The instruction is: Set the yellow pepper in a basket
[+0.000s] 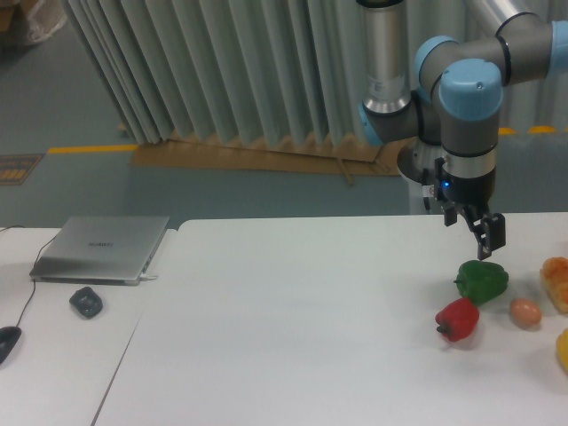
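Observation:
The yellow pepper [563, 349] is a glossy yellow shape at the right edge of the table, mostly cut off by the frame. My gripper [473, 240] hangs high above the green pepper [482, 280], up and to the left of the yellow pepper. Its fingers stand apart and hold nothing. No basket is in view.
A red pepper [457, 319] lies in front of the green one. A small tan egg-shaped thing [524, 311] and a bumpy orange-and-yellow lump [556, 282] lie to the right. On the left are a closed laptop [102, 248], a small dark object [86, 302] and a mouse [7, 341].

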